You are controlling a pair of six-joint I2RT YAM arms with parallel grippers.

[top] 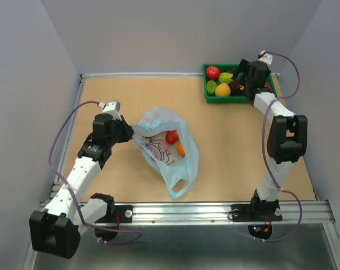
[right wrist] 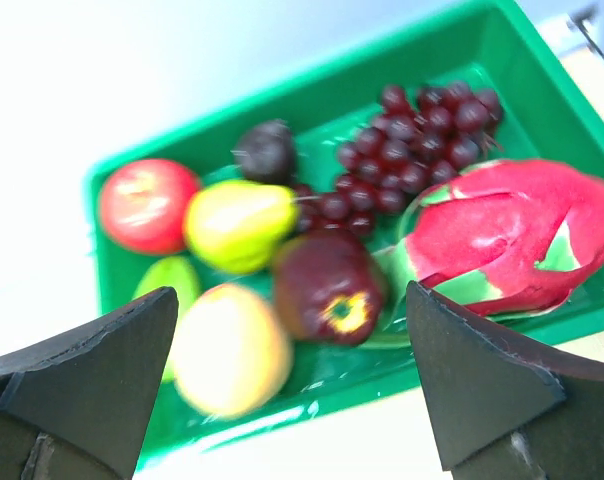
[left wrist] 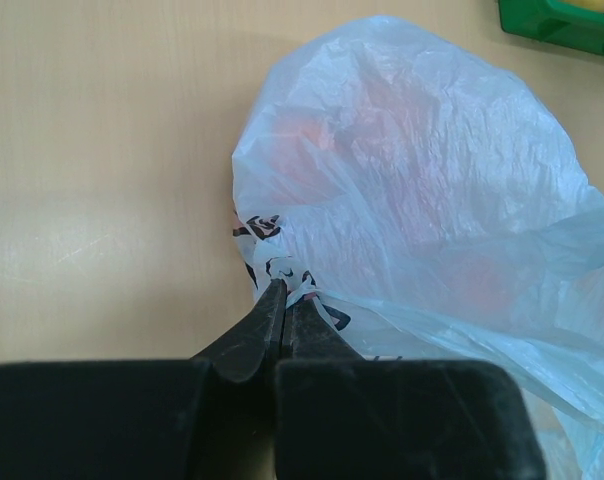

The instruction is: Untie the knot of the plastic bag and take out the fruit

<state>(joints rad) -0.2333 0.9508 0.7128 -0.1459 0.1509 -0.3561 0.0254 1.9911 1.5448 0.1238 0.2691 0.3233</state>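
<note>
The light blue plastic bag (top: 165, 151) with its pink-red print lies mid-table. A red fruit (top: 171, 136) and an orange fruit (top: 180, 149) show through it. No tied knot shows; one handle loop (top: 179, 188) trails toward the front. My left gripper (top: 134, 134) is shut on the bag's left edge, pinching printed plastic in the left wrist view (left wrist: 282, 290). My right gripper (top: 241, 84) hovers open and empty over the green tray (top: 210, 99); in the right wrist view (right wrist: 292, 300) its fingertips (right wrist: 102, 360) stand wide apart above the fruit.
The tray (right wrist: 282, 415) at the back right holds a red apple (right wrist: 145, 203), a yellow-green pear (right wrist: 238, 224), a dark red apple (right wrist: 327, 285), purple grapes (right wrist: 412, 145), a dragon fruit (right wrist: 512, 235) and a yellow-orange fruit (right wrist: 227, 350). Walls enclose the table on three sides.
</note>
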